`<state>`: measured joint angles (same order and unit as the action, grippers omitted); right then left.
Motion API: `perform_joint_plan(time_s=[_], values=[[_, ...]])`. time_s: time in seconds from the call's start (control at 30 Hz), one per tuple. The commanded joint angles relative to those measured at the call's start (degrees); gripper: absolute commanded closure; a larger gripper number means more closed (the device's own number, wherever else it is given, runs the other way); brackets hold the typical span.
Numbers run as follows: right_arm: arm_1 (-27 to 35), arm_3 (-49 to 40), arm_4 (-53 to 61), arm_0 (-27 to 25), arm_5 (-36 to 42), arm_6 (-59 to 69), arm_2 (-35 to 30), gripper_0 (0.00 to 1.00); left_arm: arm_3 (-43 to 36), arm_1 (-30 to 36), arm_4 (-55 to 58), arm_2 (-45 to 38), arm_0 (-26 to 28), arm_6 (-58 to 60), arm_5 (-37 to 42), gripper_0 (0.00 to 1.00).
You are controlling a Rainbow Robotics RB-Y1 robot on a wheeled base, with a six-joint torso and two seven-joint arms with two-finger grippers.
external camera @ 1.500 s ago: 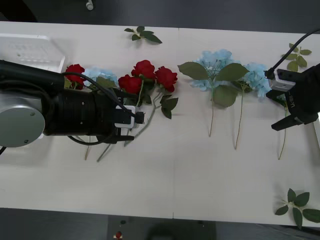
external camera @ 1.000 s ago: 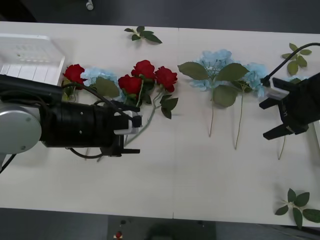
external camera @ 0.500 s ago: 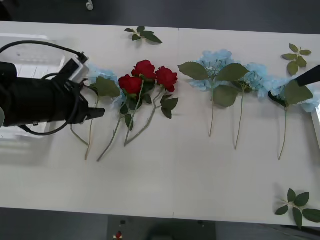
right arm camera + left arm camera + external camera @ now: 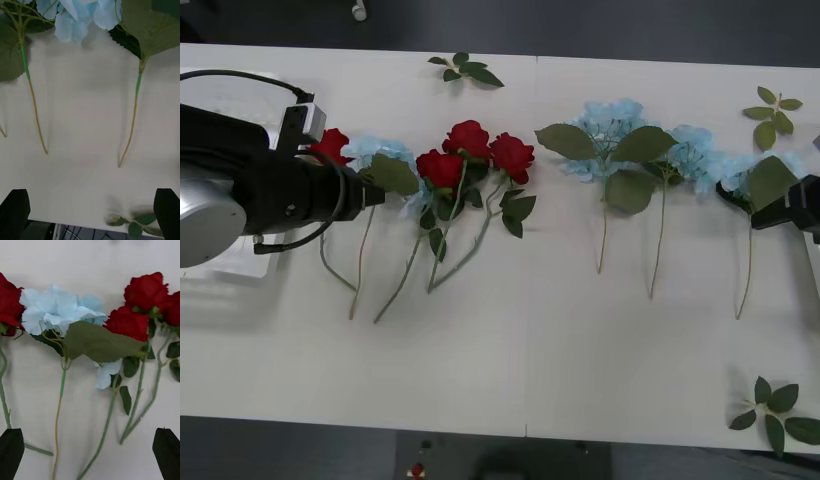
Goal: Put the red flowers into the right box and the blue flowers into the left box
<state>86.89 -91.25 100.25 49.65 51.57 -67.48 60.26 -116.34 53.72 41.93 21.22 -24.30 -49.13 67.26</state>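
Deep-red artificial roses [image 4: 470,150] and sky-blue hydrangea stems [image 4: 635,150] lie blooms-far, stems toward the robot, on the white counter [image 4: 510,350]; left pincer [image 4: 90,453] and right pincer [image 4: 90,213] gape empty.

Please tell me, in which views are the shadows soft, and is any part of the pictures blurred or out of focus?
Front view: soft, faint shadows under the left arm on the table; the blue flowers look sharp. Right wrist view: the stems are sharp, but the small green leaf sprig near the bottom is blurred. Left wrist view: the red flowers are slightly soft, with gentle shadows below the petals.
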Motion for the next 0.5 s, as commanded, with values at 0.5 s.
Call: perform_joint_plan(time_s=[0.5], values=[[-12.6, 14.9, -2.2, 1.2, -16.5, 6.0, 8.5, 0.04, 24.4, 2.6, -7.8, 8.9, -13.8, 9.6, -2.0, 0.00]])
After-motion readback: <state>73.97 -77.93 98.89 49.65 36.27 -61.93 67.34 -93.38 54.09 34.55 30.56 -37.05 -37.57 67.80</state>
